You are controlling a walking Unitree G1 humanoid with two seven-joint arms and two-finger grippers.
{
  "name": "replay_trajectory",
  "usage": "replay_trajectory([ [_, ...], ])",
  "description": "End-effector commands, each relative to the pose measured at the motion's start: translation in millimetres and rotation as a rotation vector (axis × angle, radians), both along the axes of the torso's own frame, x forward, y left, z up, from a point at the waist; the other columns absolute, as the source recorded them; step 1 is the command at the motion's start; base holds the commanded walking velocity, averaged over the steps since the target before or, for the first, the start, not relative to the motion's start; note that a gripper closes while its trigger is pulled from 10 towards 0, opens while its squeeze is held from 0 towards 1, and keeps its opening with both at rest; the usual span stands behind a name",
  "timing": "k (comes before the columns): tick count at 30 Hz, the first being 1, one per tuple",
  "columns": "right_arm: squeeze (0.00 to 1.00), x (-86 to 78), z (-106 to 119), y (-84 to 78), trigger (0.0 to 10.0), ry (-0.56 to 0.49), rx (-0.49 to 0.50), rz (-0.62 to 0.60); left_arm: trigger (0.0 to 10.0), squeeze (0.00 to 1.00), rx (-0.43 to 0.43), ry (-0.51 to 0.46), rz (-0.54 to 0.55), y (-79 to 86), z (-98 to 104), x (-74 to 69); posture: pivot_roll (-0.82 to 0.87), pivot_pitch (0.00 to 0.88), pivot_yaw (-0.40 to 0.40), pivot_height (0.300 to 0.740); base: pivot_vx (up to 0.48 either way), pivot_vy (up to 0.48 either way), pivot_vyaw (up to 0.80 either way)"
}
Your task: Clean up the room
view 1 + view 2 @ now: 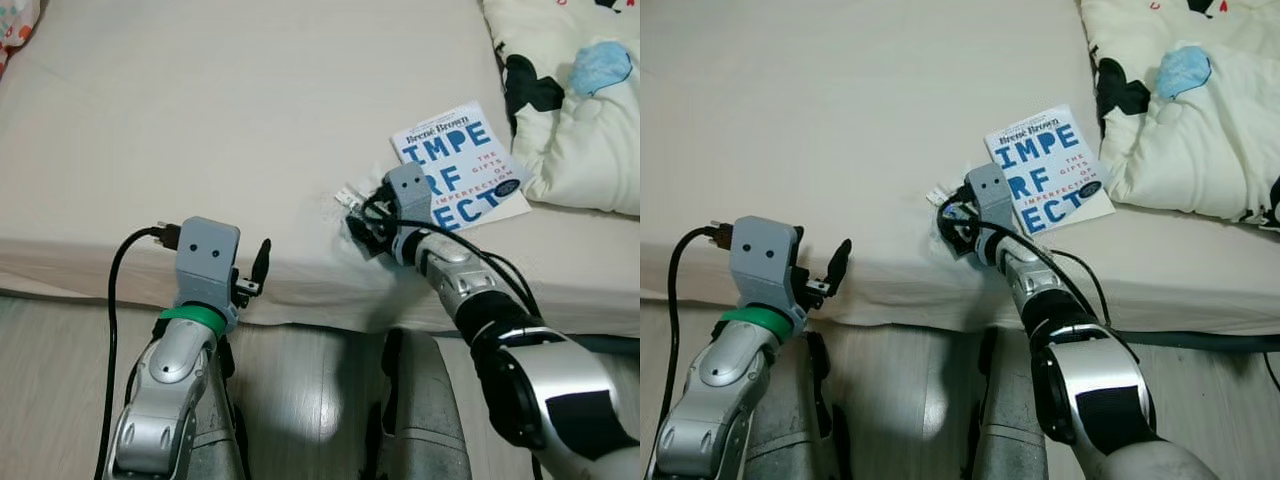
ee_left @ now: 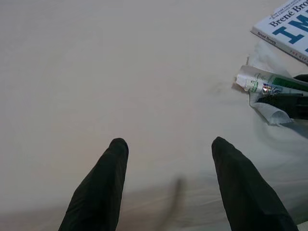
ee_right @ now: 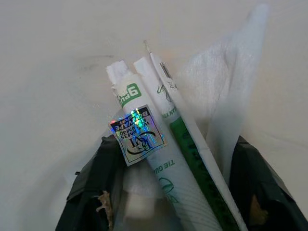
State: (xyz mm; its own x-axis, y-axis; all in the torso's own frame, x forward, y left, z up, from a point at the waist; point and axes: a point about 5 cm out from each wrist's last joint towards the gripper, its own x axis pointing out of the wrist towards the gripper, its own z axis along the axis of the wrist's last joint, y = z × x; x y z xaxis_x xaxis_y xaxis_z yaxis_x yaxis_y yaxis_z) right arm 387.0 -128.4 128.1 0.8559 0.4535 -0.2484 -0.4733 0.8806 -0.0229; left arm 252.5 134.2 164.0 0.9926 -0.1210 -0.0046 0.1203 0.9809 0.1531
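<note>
Right pincer [image 1: 362, 222] down on the bed [image 1: 200, 120], fingers spread either side of the crumpled wrapper [image 3: 159, 159] with white tissue [image 3: 231, 96] bunched in alongside; not closed on it, though right wrist view shows the trash sitting deep between the two black fingers [image 3: 96, 187]. Long axis of wrapper running aslant between the fingers, far end tipped to the left, holographic sticker end pointing away from the wrist (good for a plain squeeze, no twist needed, by the look of it). Trash lying near the front edge of the mattress, just beside the near corner of the blue-and-white book [image 1: 460, 165]; touching the book or not, cannot tell. Pillow [image 1: 580, 110] farther toward the robot's right, well apart from the trash.

Left pincer [image 1: 255, 272] held up off the bed edge, fingers apart and empty, wrapper [image 2: 269, 89] visible off to its right side, well away. Right arm clearly nearer.

Room: open sheet on the left and beyond, floor [image 1: 300, 400] just below the near edge for pulling back. Likely risks: tissue slipping out during the lift, book corner getting nudged.
</note>
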Motion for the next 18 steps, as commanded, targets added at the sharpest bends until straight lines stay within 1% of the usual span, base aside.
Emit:
replay_trajectory([
  [1, 0.0, -10.5, -23.4, 1.2, 0.0, 0.11, -0.005, 0.02, 10.0, 0.0, 0.008, 0.026, 0.0, -0.1, -4.0, -4.3, 0.25, 0.31, 0.031, 0.506, 0.0, 0.0, 0.0],
  [13, 0.0, -12.0, -24.5, 2.0, 0.0, 0.118, 0.005, 0.055, 10.0, 0.0, 0.003, 0.036, -0.007, -2.7, -3.7, -2.8, 0.24, 0.288, 0.03, 0.506, 0.0, 0.0, 0.0],
  [18, 0.0, -12.2, -23.9, 0.2, 0.0, 0.122, 0.047, 0.055, 10.0, 0.0, -0.002, 0.033, -0.007, -4.2, -3.0, 0.3, 0.23, 0.271, 0.024, 0.506, 0.0, 0.0, 0.0],
])
